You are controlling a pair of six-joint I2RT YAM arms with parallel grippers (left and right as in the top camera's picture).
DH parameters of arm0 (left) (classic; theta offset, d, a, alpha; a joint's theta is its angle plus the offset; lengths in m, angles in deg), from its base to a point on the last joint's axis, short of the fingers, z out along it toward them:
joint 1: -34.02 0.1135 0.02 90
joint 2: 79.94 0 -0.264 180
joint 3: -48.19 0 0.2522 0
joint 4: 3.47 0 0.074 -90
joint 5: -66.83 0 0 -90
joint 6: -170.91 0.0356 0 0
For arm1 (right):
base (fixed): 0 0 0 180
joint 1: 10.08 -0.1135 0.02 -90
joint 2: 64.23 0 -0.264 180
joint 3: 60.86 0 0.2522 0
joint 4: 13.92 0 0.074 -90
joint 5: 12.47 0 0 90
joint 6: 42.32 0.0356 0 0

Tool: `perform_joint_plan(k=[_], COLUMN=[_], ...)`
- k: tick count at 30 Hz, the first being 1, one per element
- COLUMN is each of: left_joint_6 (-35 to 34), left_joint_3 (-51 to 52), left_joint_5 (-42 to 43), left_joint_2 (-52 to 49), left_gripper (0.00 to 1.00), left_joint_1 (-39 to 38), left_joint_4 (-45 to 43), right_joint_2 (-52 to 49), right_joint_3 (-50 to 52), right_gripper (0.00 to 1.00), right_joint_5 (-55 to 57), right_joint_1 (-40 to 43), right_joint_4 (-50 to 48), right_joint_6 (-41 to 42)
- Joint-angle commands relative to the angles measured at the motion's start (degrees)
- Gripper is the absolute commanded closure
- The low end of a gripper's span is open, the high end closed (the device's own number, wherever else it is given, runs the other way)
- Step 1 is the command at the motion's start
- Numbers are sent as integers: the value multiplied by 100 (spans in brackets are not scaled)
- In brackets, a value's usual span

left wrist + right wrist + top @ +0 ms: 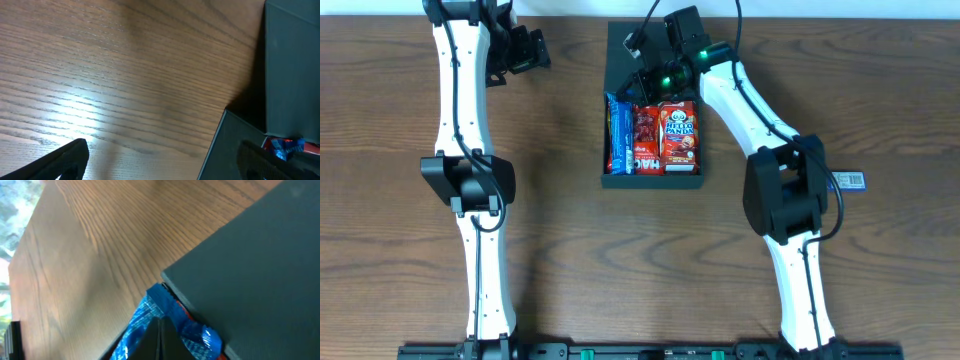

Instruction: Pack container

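The box sits at the far middle of the worktop, between the two arms. Its lid is open at the far side; whether it stands up or lies back is hard to tell. Three packets lie side by side inside and fill the floor: a blue packet on the left, a red packet in the middle and a panda box on the right. No loose snack shows on the worktop, so the filling looks done and what is probably left is shutting the lid.

The right pincer is pressed together perhaps with the blue packet's thin end in it. It hangs over the far end of the packets, just by the lid; its wrist view shows the tips right at the blue packet's crimped end, contact unclear. The left pincer is spread wide and empty, over bare worktop to the left of the box, near its far corner
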Motion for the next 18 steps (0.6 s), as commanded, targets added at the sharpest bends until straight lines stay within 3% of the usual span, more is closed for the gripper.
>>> perform_joint_plan(k=[1,18], left_joint_6=[-81,-81], left_joint_3=[-118,-118], left_joint_5=[-44,-42], left_joint_2=[59,59], left_gripper=[5,4], left_joint_1=[4,4], left_joint_4=[7,13], right_joint_2=[-61,-142], right_joint_3=[-66,-66], right_gripper=[99,98], right_joint_5=[52,610], right_joint_1=[-4,-249], right_joint_4=[109,479], right_joint_6=[76,-90])
